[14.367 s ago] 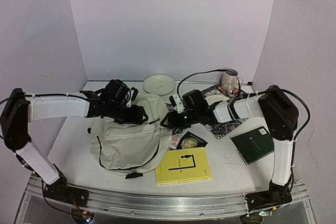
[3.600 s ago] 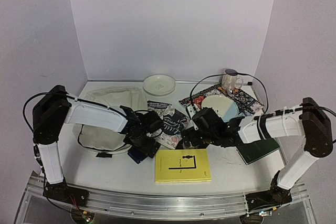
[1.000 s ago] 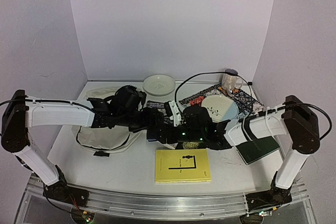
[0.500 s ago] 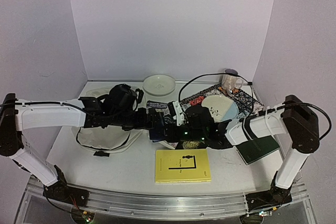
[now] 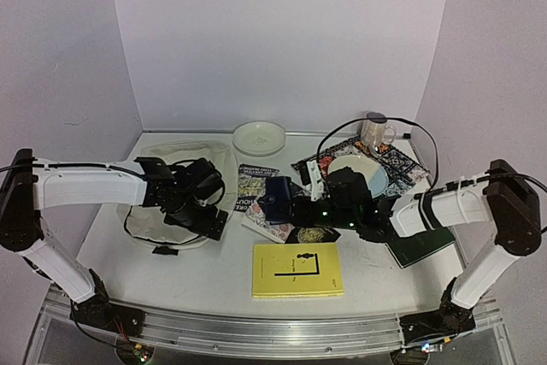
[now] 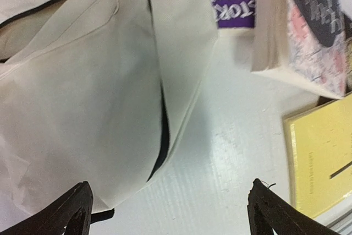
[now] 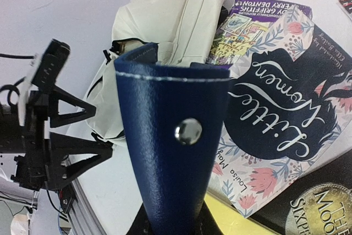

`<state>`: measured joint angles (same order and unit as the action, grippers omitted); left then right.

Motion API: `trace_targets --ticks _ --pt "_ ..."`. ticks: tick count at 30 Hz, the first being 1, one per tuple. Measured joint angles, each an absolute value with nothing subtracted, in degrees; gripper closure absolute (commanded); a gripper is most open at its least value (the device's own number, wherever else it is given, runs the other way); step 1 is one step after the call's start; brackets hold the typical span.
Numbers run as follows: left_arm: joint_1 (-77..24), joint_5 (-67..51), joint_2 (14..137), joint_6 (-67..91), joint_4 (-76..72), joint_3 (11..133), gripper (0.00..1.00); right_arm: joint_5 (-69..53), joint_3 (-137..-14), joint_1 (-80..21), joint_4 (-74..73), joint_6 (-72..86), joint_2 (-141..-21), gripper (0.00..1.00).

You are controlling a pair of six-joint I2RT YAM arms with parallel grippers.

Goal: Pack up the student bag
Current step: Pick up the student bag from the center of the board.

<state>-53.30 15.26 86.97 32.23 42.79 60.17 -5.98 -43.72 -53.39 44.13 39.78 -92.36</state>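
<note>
The student bag [image 5: 167, 184], cream fabric with black zipper lines, lies flat at the left of the table. My left gripper [image 5: 212, 221] hovers open over its right edge. In the left wrist view the bag [image 6: 82, 81] fills the left, and the gripper [image 6: 170, 216] has only bare table between its fingers. My right gripper [image 5: 297, 208] is shut on a dark blue leather case [image 5: 275, 197], held above the books. In the right wrist view the case [image 7: 170, 136] stands upright with a silver snap, hiding the gripper [image 7: 170, 221]; the bag [image 7: 165, 31] lies behind it.
A floral "Little Women" book [image 7: 286, 114] and a purple book [image 5: 256, 175] lie mid-table. A yellow book [image 5: 297, 269] is at the front, a green book [image 5: 420, 245] at the right. A white plate [image 5: 259, 137], a bowl [image 5: 359, 173] on a patterned placemat [image 5: 402, 164] and a glass mug [image 5: 376, 132] stand at the back.
My left gripper opened, let go of the blue case and drew back left over the bag. My right gripper shut on the case and carried it slightly right.
</note>
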Motion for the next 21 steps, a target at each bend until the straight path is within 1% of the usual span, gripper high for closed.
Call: trace_targets --ticks 4,6,8,11,12,13,17,21 --pt "-53.3 17.8 91.3 31.2 45.2 60.1 0.03 -5.6 -43.0 -53.3 44.1 39.7 -91.4 1.00" --pt "-53.3 18.8 94.3 30.6 45.6 60.2 0.09 -5.4 -42.6 -53.3 44.0 39.7 -91.2 1.00" --pt "-53.3 19.9 97.5 30.0 46.4 60.4 0.24 -5.2 -42.2 -53.3 43.8 39.7 -90.7 1.00" --pt "-53.2 21.4 101.8 29.6 47.6 61.1 0.59 -4.8 -41.2 -53.3 43.6 39.7 -89.5 1.00" --pt "-53.2 21.7 102.7 29.7 47.8 61.3 0.69 -4.6 -40.9 -53.3 43.5 39.6 -89.0 1.00" --pt "-53.2 22.2 103.2 29.7 48.3 61.6 0.76 -4.5 -40.5 -53.3 43.5 39.6 -88.5 1.00" --pt "-53.2 23.2 102.9 29.4 49.7 63.3 0.99 -3.9 -39.6 -53.3 42.9 39.1 -86.4 1.00" --pt "-53.1 23.3 100.7 30.0 51.0 64.2 1.00 -3.3 -39.6 -53.3 42.8 38.7 -85.4 1.00"
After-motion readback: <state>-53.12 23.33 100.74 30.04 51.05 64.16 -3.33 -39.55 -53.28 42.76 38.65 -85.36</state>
